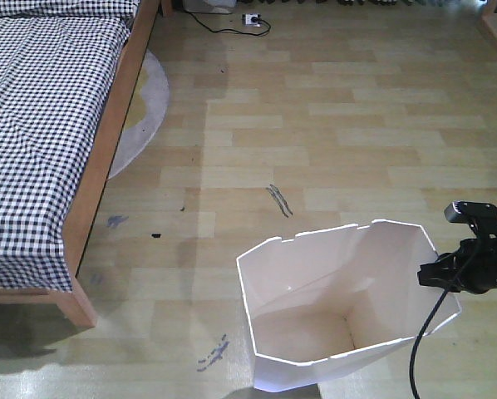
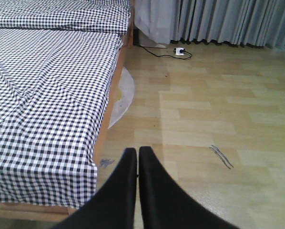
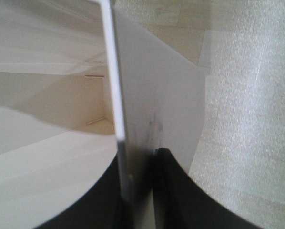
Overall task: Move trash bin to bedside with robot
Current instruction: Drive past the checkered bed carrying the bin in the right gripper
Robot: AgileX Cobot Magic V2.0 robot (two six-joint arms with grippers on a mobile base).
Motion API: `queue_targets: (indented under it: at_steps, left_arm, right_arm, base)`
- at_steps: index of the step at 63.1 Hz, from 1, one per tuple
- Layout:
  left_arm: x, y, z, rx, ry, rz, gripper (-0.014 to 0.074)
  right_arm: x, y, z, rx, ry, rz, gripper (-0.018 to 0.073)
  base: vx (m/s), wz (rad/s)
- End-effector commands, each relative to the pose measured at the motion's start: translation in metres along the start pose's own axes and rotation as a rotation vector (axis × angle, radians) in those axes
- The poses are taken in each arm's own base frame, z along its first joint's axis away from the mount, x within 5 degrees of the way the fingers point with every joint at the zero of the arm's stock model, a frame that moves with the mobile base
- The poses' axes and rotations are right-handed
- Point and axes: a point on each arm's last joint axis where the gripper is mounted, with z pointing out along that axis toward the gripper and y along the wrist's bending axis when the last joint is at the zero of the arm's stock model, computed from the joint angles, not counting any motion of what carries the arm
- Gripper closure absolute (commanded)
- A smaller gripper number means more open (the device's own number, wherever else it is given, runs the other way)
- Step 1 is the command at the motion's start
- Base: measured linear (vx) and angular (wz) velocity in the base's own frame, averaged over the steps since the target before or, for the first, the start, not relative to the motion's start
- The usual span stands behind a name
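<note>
The white trash bin [image 1: 311, 278] stands on the wooden floor at the front, its faceted rim open towards me and its inside empty. My right gripper [image 1: 431, 275] is shut on the bin's right wall, with a black cable hanging from it. In the right wrist view the thin wall [image 3: 157, 95] runs between the two black fingers [image 3: 173, 186], one inside and one outside. The bed [image 1: 41, 125], with its checked cover and light wooden frame, lies at the left, well apart from the bin. My left gripper [image 2: 137, 150] is shut on nothing, above the floor near the bed's corner [image 2: 80, 176].
A round pale rug [image 1: 145, 104] pokes out from under the bed. A white power strip [image 1: 250, 18] with a black cable lies at the far wall below grey curtains [image 2: 218, 19]. Dark scuff marks [image 1: 279, 199] dot the floor between bin and bed.
</note>
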Motion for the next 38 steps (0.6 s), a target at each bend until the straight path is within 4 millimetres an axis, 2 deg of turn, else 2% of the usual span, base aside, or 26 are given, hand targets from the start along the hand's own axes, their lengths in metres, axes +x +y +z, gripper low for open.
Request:
queue_targets:
  at_steps: [1,38]
  left_arm:
    - [-0.0054,-0.0008,-0.0008,0.011,-0.076,-0.006,0.0603]
    - [-0.0054,-0.0008,-0.0008,0.011,-0.076,-0.006,0.0603]
  right_arm:
    - [-0.0194,0.0184,-0.0176,-0.149,-0.119,0.027,0.0564]
    - [-0.0194,0.0184,-0.0176,-0.149,-0.119,0.027,0.0564]
  base:
    - [0.30,0.08]
    - [0.30,0.04]
